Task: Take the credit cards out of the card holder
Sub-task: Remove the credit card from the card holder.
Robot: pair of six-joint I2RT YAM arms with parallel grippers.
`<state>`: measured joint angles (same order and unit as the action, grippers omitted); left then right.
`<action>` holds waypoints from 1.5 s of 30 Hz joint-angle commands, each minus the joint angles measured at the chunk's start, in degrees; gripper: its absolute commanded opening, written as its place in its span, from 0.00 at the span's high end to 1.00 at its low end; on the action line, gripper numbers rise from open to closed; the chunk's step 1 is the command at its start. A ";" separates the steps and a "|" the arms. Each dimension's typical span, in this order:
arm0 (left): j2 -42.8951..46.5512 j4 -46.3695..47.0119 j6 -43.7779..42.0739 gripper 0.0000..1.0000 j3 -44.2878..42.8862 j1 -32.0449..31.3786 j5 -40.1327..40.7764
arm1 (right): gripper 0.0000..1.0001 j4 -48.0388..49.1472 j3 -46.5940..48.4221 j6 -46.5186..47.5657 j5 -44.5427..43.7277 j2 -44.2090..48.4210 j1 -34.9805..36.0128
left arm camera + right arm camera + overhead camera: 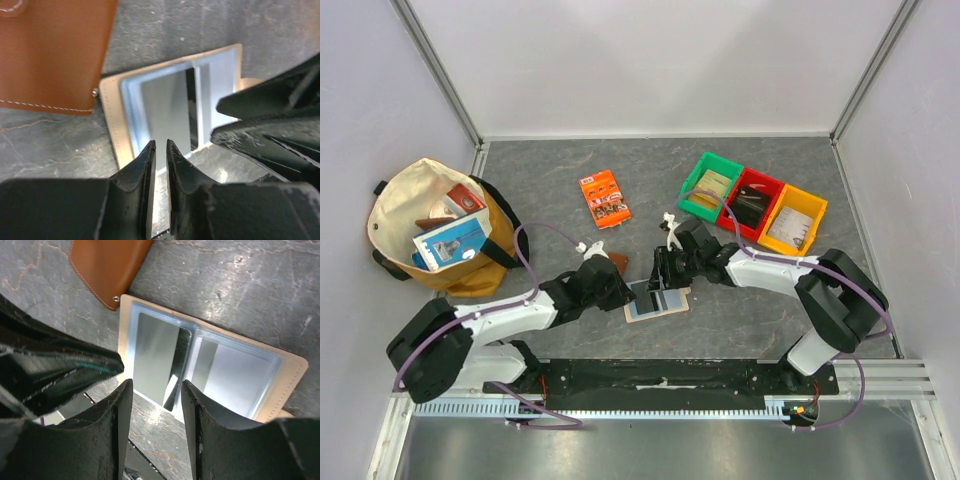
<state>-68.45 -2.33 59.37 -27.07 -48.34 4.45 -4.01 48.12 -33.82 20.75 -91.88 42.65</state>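
Note:
The beige card holder [672, 304] lies open on the table between both grippers, pale blue lining up [131, 107] [287, 382]. A glossy black credit card [157, 357] sits in its left pocket; it also shows in the left wrist view [162, 107]. My left gripper [630, 290] [160, 144] is at the holder's edge, jaws almost together with nothing between them. My right gripper [665, 282] [156, 385] is open, hovering over the card holder without holding it.
A brown wallet [617, 262] [50, 50] [105, 265] lies touching the holder's far left corner. An orange packet [605, 198] lies behind. Green [710, 185], red [752, 203] and yellow [792, 220] bins stand at back right. A tote bag [435, 225] stands at left.

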 commanded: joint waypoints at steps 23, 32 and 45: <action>-9.25 9.36 1.62 0.85 5.10 2.19 -4.18 | 0.72 27.29 -12.79 -3.44 16.25 -5.07 -5.74; -8.81 9.36 1.62 0.85 5.45 2.37 -4.10 | 0.96 30.11 -13.40 -4.06 18.01 -6.56 -6.62; -8.37 10.06 2.06 0.86 6.85 2.99 -4.18 | 1.00 26.77 -16.21 -0.89 19.23 -2.69 -11.81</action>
<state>-76.34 11.38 61.23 -22.00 -45.69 -0.64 22.79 32.32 -36.71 38.89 -96.07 31.24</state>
